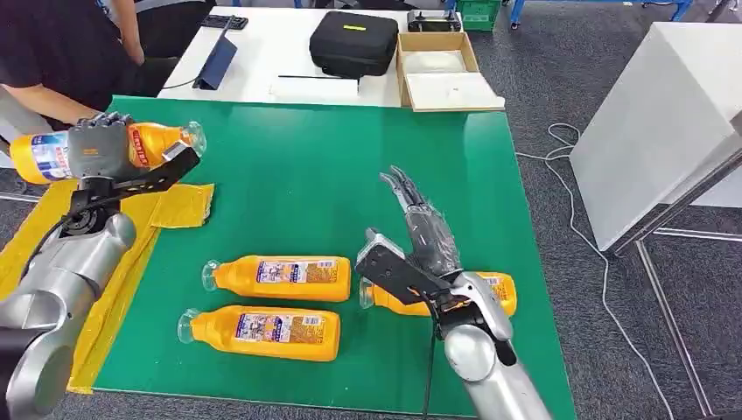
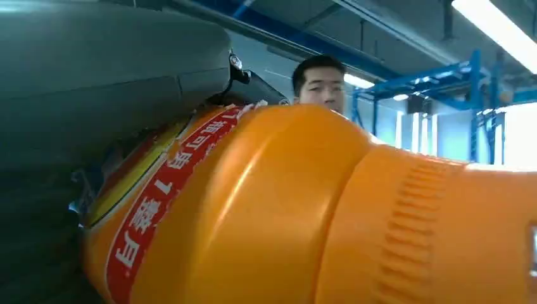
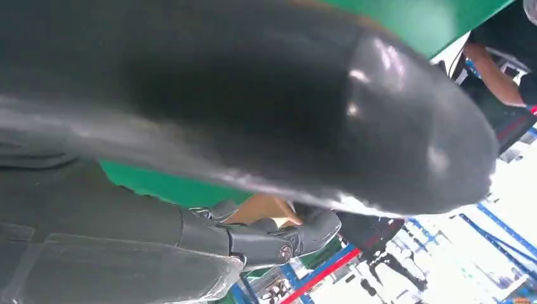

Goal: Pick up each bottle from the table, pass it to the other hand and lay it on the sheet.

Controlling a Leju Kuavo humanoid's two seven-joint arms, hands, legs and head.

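Observation:
My left hand [image 1: 101, 144] grips an orange bottle [image 1: 157, 143] with a blue and red label. The bottle lies level in the air above the far end of the yellow sheet [image 1: 179, 206], and its orange body [image 2: 316, 209] looms close in the left wrist view. Two more orange bottles [image 1: 280, 277] [image 1: 262, 331] lie side by side on the green table [image 1: 332, 166]. A third bottle [image 1: 499, 289] lies at the right, partly hidden under my right hand [image 1: 420, 232]. That hand hovers with fingers stretched out and holds nothing. Its dark thumb [image 3: 285, 114] shows large in the right wrist view.
A person [image 1: 52, 52] in black sits at the far left corner. Behind the green table stands a white table with a black case [image 1: 354, 39], an open cardboard box [image 1: 442, 70] and a tablet [image 1: 217, 63]. A white cabinet [image 1: 665, 114] and a floor cable [image 1: 569, 201] are at the right.

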